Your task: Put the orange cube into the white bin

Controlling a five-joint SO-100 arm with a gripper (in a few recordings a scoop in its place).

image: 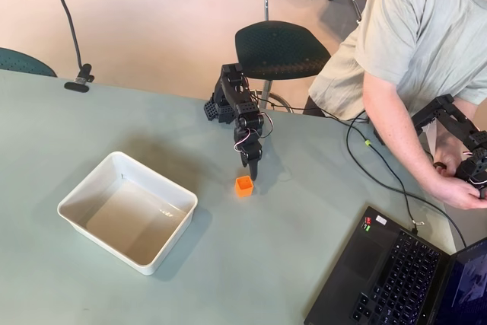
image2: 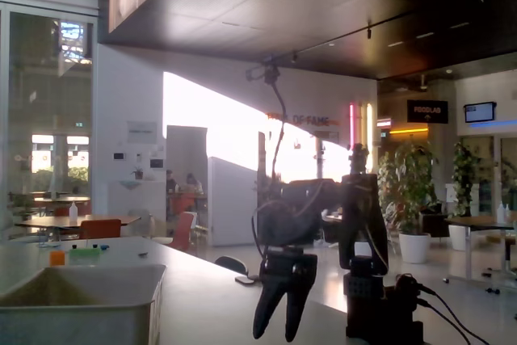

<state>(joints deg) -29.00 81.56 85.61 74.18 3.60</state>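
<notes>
My claw [image: 253, 168] almost fully open, empty, tips down just above orange cube [image: 243, 185] on bench [image: 266, 264]; white bin [image: 127, 211] well left.

Orange cube [image: 243, 186] (seemingly hollow-topped) sits right of empty white bin [image: 85, 186].

Black jointed arm [image: 240, 108], thin looping cables, dark two-fingered end effector [image2: 279, 329] — matte plastic

Bright orange cube [image: 243, 186], white bin [image: 128, 211] with pale inside, black arm and gripper [image: 252, 167], pale grey-green table [image: 251, 264], dark green dotted chair [image: 281, 49] at twelve o'clock, black laptop [image: 396, 275]
</notes>
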